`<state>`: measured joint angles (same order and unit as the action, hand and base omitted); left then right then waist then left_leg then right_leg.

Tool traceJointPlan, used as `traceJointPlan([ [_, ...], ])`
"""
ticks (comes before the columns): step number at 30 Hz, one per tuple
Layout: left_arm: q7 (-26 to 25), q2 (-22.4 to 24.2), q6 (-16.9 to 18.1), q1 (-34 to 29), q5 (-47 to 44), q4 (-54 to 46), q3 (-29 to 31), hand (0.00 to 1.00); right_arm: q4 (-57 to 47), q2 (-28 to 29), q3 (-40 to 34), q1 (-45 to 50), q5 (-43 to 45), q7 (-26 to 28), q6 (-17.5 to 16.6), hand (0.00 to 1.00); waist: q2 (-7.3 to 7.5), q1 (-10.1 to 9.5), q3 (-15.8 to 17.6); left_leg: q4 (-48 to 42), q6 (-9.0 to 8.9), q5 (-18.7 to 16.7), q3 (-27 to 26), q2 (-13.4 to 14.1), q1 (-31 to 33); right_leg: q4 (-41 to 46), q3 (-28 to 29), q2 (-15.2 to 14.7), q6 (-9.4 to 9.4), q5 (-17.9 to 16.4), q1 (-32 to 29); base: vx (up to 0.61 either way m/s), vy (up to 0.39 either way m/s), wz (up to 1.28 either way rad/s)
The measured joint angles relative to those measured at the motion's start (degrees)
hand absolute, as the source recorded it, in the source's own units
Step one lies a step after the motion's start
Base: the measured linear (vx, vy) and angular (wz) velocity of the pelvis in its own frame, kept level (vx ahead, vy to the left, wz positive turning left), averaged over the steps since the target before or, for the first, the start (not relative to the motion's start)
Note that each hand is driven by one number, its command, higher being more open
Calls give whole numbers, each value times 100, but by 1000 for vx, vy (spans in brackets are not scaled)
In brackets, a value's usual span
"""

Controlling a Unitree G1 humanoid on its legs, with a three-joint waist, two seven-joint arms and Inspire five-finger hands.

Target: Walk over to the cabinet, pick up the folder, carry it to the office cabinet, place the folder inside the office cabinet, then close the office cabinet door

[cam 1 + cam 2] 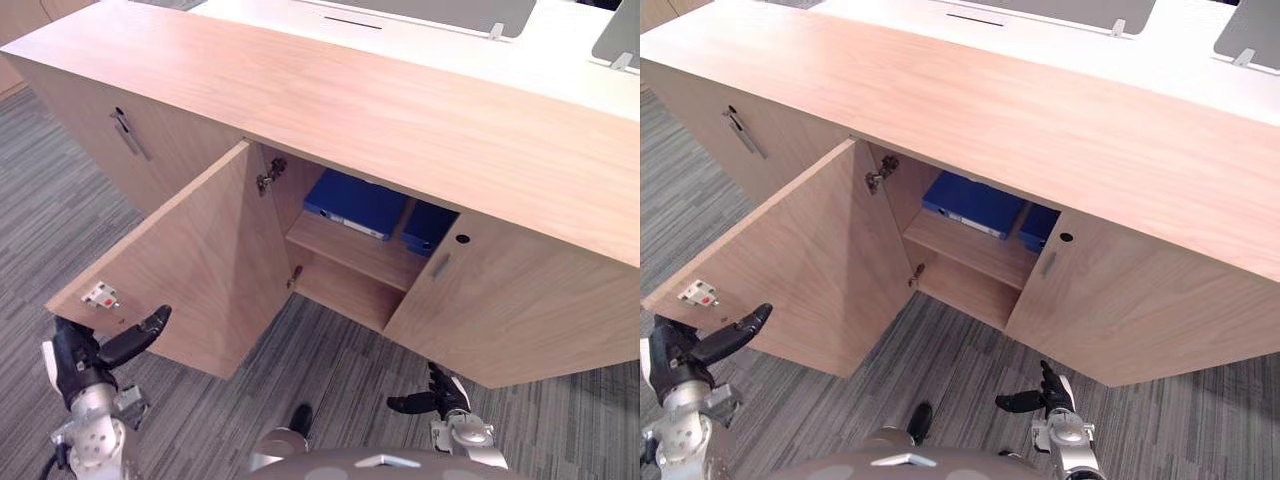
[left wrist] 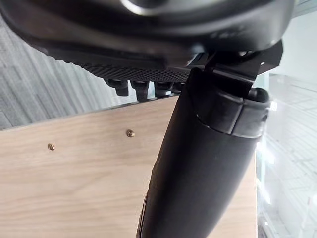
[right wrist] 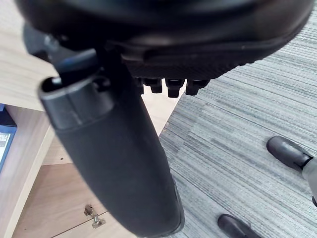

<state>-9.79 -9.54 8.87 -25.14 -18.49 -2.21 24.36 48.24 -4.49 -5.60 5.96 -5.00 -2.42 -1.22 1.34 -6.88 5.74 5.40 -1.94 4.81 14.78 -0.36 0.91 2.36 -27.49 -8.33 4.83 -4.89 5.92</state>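
Note:
A blue folder lies flat on the upper shelf inside the light wood office cabinet. A second blue folder stands to its right, partly hidden by the shut right door. The cabinet's left door is swung wide open towards me. My left hand is low at the left, just beside that door's outer edge, open, with its thumb pointing at the panel. My right hand hangs low in front of the shut door, open and holding nothing.
The open door bears a small white catch near its outer corner. Another shut cabinet door with a metal handle stands further left. Grey striped carpet lies between me and the cabinet. White desks stand behind it.

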Motion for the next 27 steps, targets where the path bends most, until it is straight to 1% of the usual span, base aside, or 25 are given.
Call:
traceJointPlan([
  [2,74,180,90,-243,-198,-239,-182,100,47,4,0,8,-1,18,0,100,-2,-2,-1,0,-10,9,-7,6,1,16,2,0,2,2,-6,-37,-23,1],
  [3,149,348,124,-459,-331,-473,-335,100,104,13,0,9,-1,40,0,100,-5,-6,-6,0,-14,20,-14,11,5,30,4,0,4,4,-15,-38,-21,1],
  [6,314,549,231,-745,-488,-659,-590,100,154,29,0,20,-1,58,0,100,-40,-23,-32,0,-10,41,-45,25,44,62,42,3,12,14,-81,-46,-19,-3],
  [7,365,626,278,-889,-584,-721,-764,100,155,39,0,39,-1,58,0,100,-77,-25,-44,0,-10,52,-72,35,49,60,65,10,11,31,-92,-47,-15,-5],
  [11,419,767,349,-1127,-691,-778,-1157,100,156,47,1,130,-1,55,0,100,-175,-25,-109,0,-11,81,-114,43,51,66,85,11,10,36,-96,-48,-19,0],
  [13,481,775,352,-1244,-808,-777,-1396,100,156,54,2,172,-1,51,-1,100,-229,-25,-145,0,-26,90,-143,54,58,90,120,14,20,33,-123,-47,-16,-2],
  [19,608,769,261,-1310,-861,-673,-1764,100,152,84,12,176,0,-5,-1,100,-261,-25,-185,-2,-64,155,-294,129,116,174,325,49,49,42,-287,-53,-16,-9],
  [22,680,631,163,-1313,-916,-486,-2053,100,149,90,16,196,0,-38,-1,100,-292,-4,-215,-2,-72,163,-400,177,98,153,438,57,58,99,-312,-55,-8,-21],
  [24,870,497,56,-1283,-909,-300,-2375,100,141,98,25,212,-1,-44,-1,100,-316,59,-233,-2,-73,164,-506,199,67,134,580,81,63,116,-324,-45,0,-23],
  [25,939,411,8,-1195,-902,-146,-2589,100,137,114,26,225,-1,-50,-1,100,-324,121,-244,-2,-73,163,-572,210,15,132,679,97,64,120,-326,-42,-2,-24],
  [26,983,372,-41,-1132,-893,-67,-2688,100,137,125,29,231,-1,-54,0,100,-321,135,-259,-2,-72,162,-622,218,15,130,752,111,62,127,-343,-50,-4,-36],
  [27,1060,302,-142,-978,-834,98,-2908,100,130,156,29,254,-1,-72,0,100,-315,197,-317,-2,-65,156,-713,239,18,100,856,140,51,159,-385,-39,-4,-42],
])
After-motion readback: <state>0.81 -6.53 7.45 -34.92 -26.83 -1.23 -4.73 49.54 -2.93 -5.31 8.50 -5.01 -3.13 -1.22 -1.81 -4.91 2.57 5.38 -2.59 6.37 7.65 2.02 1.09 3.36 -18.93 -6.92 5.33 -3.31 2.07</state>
